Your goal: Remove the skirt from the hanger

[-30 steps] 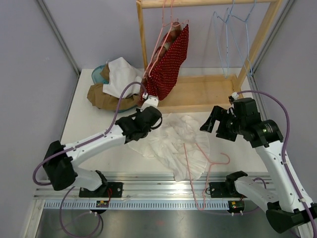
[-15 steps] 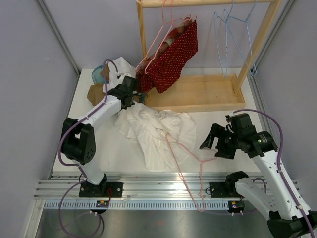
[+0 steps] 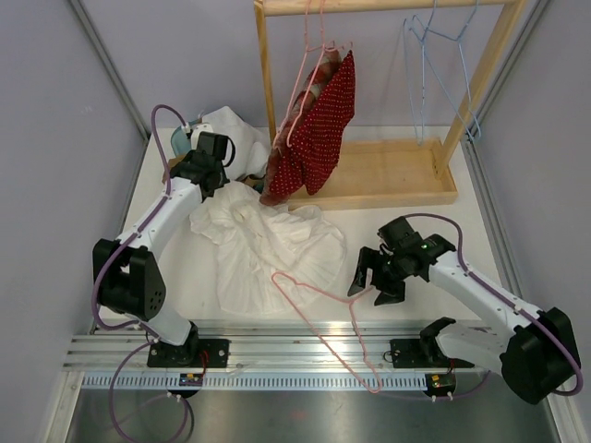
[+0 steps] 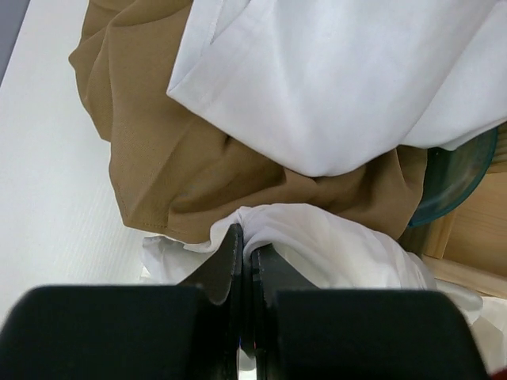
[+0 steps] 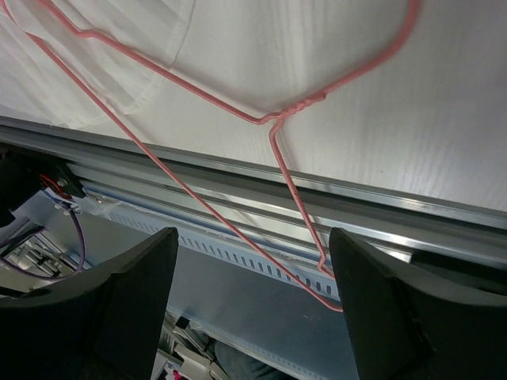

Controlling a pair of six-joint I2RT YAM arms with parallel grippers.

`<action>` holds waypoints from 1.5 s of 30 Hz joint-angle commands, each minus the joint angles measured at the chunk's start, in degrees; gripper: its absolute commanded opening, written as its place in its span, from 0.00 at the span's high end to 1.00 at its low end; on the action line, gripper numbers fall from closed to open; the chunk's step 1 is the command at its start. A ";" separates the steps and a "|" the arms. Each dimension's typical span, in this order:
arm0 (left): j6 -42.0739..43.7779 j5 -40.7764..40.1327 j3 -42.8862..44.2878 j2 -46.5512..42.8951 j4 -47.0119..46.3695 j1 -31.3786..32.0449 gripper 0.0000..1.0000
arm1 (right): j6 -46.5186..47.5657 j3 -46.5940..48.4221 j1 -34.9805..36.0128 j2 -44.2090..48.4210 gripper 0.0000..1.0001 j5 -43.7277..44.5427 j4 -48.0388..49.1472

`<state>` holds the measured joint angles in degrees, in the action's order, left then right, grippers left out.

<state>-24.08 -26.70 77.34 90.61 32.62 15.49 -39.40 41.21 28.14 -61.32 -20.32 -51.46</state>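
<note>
A white skirt lies crumpled on the table, left of centre. My left gripper is shut on a fold of the skirt's back edge, as the left wrist view shows, with white cloth pinched between the jaws. A pink wire hanger lies at the front edge, beside the skirt, one corner over the rail. My right gripper is open and empty just above the hanger, its fingers wide apart. An edge of the skirt shows at the top left of the right wrist view.
A wooden rack stands at the back, holding a red dotted garment on a pink hanger and bare blue hangers. A pile of tan and white cloth and a teal bowl sits back left. The metal rail runs along the front.
My left gripper has drawn back and left, dragging the white skirt with it. The pink hanger has come free of the skirt. My right gripper has moved left and forward. The red garment has swung.
</note>
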 commanded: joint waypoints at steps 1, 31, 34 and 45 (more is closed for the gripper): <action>-0.88 1.47 0.27 -1.84 -3.27 -0.28 1.00 | -3.31 -0.25 4.11 -2.74 0.16 2.21 8.64; -2.12 5.17 -6.67 -8.60 -4.67 -0.19 1.00 | -20.63 -11.06 27.58 -8.11 0.44 16.71 17.18; -1.76 4.99 -7.20 -9.22 -4.59 -0.19 1.00 | -21.07 -11.33 28.02 -9.08 0.48 17.85 18.24; -1.68 5.25 -7.38 -10.28 -4.06 -0.02 1.00 | -22.21 -10.47 28.46 -5.32 1.00 22.06 14.32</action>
<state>-25.56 -22.13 69.71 82.98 30.44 15.46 -60.25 28.88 55.90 -70.28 -2.59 -33.08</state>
